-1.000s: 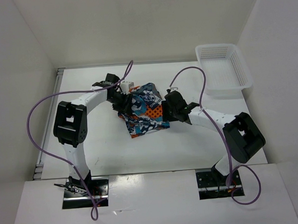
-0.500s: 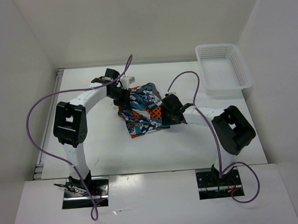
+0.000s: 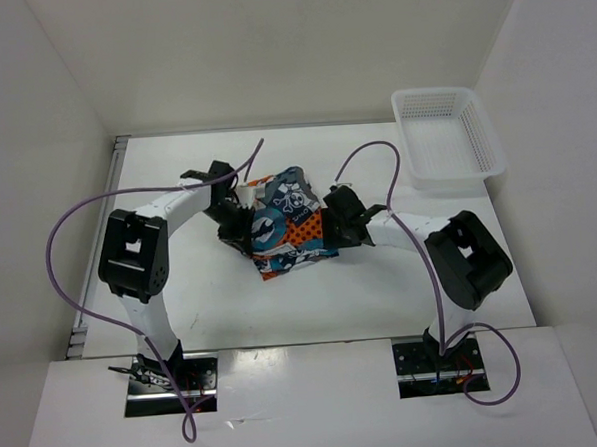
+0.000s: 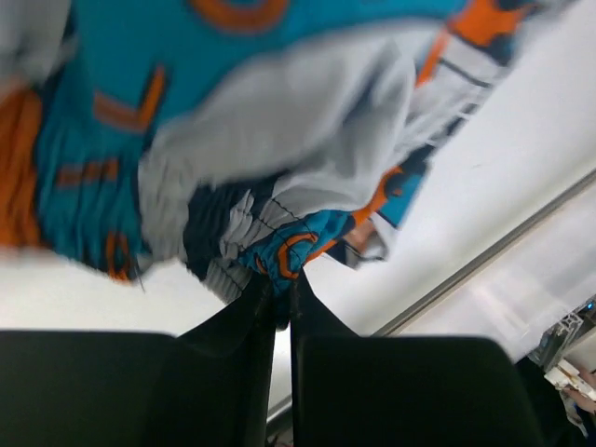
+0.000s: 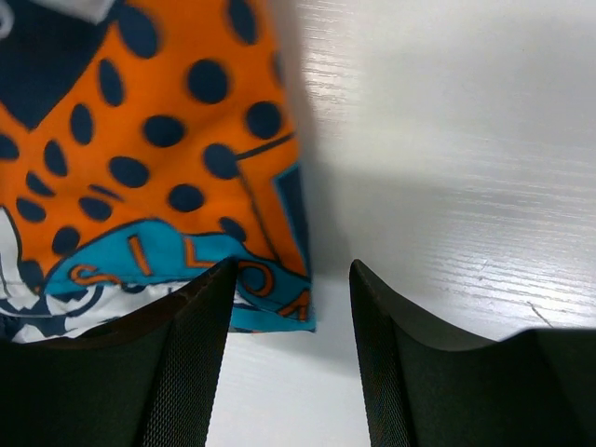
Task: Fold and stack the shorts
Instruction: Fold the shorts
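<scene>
White mesh basket (image 3: 440,136) at the far right corner of a white table (image 3: 382,291), plain white walls (image 3: 270,55) around

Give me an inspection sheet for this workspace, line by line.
Surface: white table, a few small scuffs.
Job's things: shorts bunched in a heap mid-table, not folded flat.
Clutter: white mesh basket at the far right corner, looks empty.
Grippers: left claw pinched shut on the shorts' edge; right claw open at their right edge, hem corner between its fingers.
Cables: left purple cable loops wide off its arm; right purple cable arches over the table.
Surroundings: white walls on three sides; nothing else seen.
</scene>
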Motion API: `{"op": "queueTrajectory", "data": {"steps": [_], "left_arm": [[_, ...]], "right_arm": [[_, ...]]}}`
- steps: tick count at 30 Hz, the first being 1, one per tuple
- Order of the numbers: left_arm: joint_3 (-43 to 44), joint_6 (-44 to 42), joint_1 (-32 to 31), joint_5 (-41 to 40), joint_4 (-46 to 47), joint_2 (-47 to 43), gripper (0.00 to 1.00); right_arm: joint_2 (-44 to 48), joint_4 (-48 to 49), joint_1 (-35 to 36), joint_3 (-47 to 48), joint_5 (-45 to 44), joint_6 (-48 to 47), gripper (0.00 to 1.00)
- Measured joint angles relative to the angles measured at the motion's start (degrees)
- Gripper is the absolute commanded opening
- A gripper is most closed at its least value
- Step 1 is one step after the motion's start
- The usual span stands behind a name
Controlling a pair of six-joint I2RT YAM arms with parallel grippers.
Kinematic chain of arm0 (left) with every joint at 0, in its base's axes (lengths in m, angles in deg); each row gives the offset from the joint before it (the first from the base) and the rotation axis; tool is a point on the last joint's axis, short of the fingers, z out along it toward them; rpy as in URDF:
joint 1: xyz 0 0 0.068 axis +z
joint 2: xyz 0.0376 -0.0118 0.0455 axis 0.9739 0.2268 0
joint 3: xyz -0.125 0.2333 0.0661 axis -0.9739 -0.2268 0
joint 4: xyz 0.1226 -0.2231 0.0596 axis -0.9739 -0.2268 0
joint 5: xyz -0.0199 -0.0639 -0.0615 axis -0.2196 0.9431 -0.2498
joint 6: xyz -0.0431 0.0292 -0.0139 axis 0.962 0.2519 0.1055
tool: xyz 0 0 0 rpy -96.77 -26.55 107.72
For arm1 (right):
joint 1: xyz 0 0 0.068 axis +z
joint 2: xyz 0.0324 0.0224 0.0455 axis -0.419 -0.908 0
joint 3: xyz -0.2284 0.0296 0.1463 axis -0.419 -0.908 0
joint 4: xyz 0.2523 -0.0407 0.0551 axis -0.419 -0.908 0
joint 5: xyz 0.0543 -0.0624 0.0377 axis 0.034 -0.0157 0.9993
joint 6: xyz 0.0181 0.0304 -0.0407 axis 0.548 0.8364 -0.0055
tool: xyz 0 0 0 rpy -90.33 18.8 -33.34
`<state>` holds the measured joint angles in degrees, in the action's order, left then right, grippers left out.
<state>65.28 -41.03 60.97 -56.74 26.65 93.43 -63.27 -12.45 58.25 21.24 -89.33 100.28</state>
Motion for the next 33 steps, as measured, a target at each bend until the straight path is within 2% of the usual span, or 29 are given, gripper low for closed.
{"op": "queueTrajectory", "data": {"steps": [2, 4, 11, 15, 20, 23, 24, 27, 28, 31, 33], "left_arm": [[-3.5, 0.0, 0.0, -1.6, 0.2, 0.3, 0.19], [-4.6, -0.1, 0.0, -2.9, 0.5, 1.2, 0.30], [-3.4, 0.0, 0.0, -4.8, 2.8, 2.6, 0.50], [-2.0, 0.1, 1.1, -5.3, 2.8, 1.2, 0.66], [2.9, 0.0, 4.0, -6.7, 1.7, -1.4, 0.71], [7.3, 0.0, 5.2, -6.8, 3.6, -1.9, 0.71], [8.1, 0.0, 5.3, -6.8, 4.8, -2.0, 0.71], [9.7, 0.0, 5.2, -6.8, 7.8, -1.1, 0.71], [10.3, 0.0, 5.2, -7.0, 8.6, -0.2, 0.70], [12.1, 0.0, 5.1, -9.6, 11.8, 4.5, 0.67], [13.0, 0.0, 5.1, -11.9, 13.3, 8.2, 0.65]], "right_arm": [[0.7, -0.1, 0.0, -0.1, 0.5, 0.0, 0.58], [2.2, 0.0, 0.0, -0.3, 1.0, 0.0, 0.58], [5.1, 0.4, 0.0, -0.4, 2.1, 0.2, 0.58], [4.4, 0.5, 0.0, -0.4, 3.7, 0.7, 0.58], [2.6, 0.6, 0.0, -0.5, 5.9, 0.8, 0.55], [1.5, 0.6, 0.0, -0.5, 6.6, 0.6, 0.46], [1.0, 0.6, 0.0, -0.5, 6.8, 0.5, 0.39], [-0.3, 0.7, 0.0, -0.5, 8.7, 0.5, 0.30], [-0.6, 0.7, 0.0, -0.5, 9.3, 0.5, 0.25], [-1.0, 0.9, 0.3, -0.5, 10.8, 0.6, 0.18], [-1.0, 1.0, 0.3, -0.5, 11.6, 0.7, 0.18]]}}
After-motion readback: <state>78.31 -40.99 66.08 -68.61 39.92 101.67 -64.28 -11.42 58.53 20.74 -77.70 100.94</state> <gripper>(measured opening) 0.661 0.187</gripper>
